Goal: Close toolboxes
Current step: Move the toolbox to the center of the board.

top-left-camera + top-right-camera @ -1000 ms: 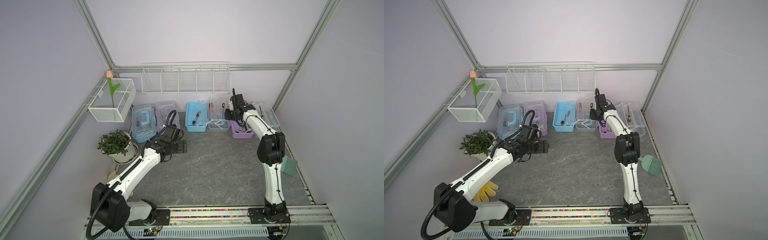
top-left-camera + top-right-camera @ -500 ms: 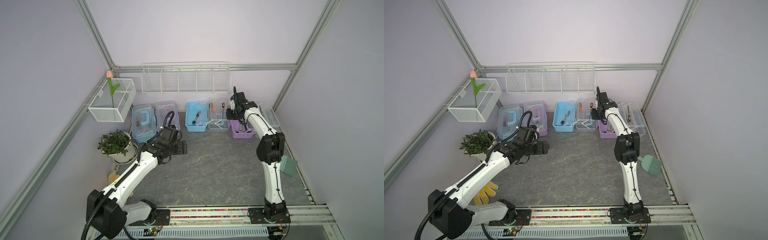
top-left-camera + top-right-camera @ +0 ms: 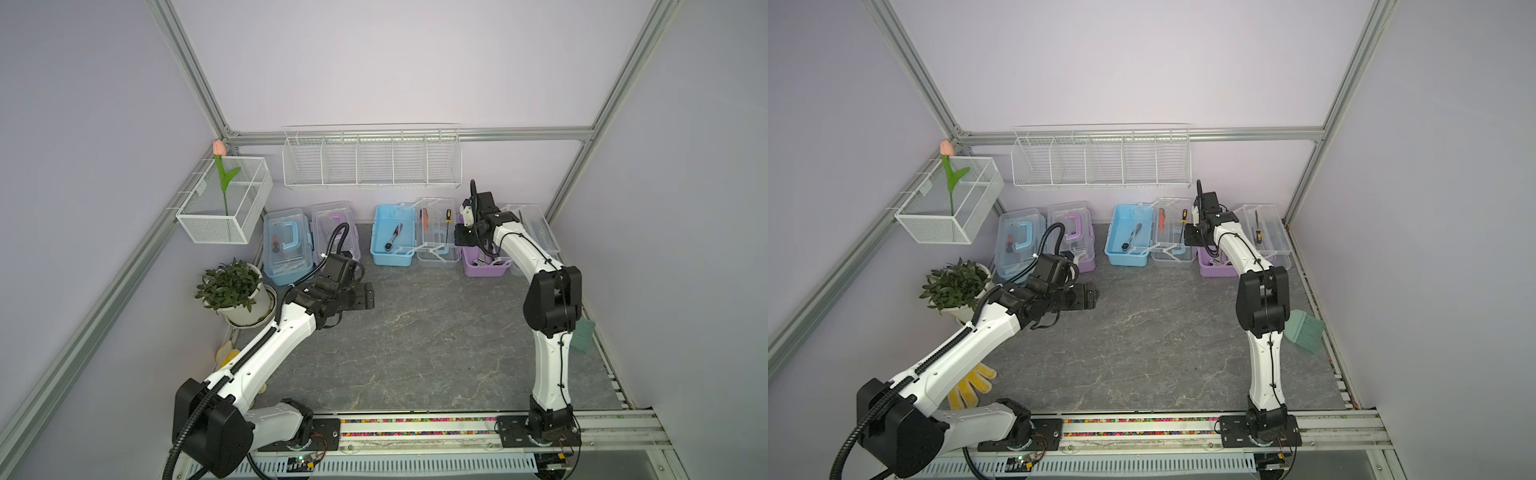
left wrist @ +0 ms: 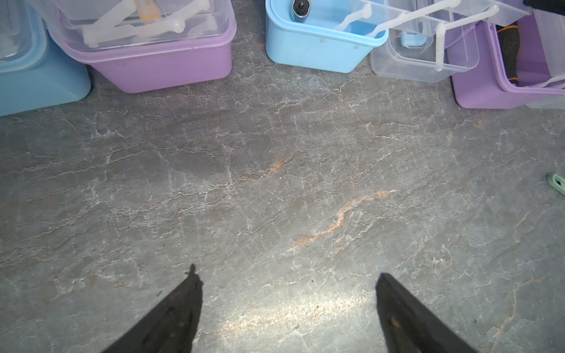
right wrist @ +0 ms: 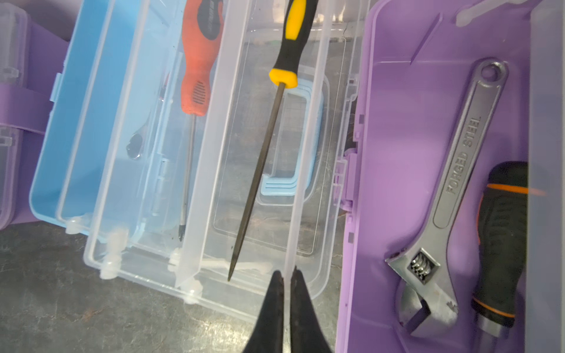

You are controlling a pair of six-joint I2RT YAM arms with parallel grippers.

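Right gripper [image 5: 286, 275] clenched on clear tray wall [image 5: 302, 171] of blue toolbox [image 5: 79, 152]; slick thin wall between the fingers [image 5: 275, 305] may slip, spilling the file [image 5: 263, 159] ahead; left gripper [image 4: 287, 272] released.

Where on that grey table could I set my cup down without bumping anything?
The wide grey tabletop middle, between left arm and right arm, in front of the toolboxes, is bare. The back row is crowded; plant and brush take the side edges.
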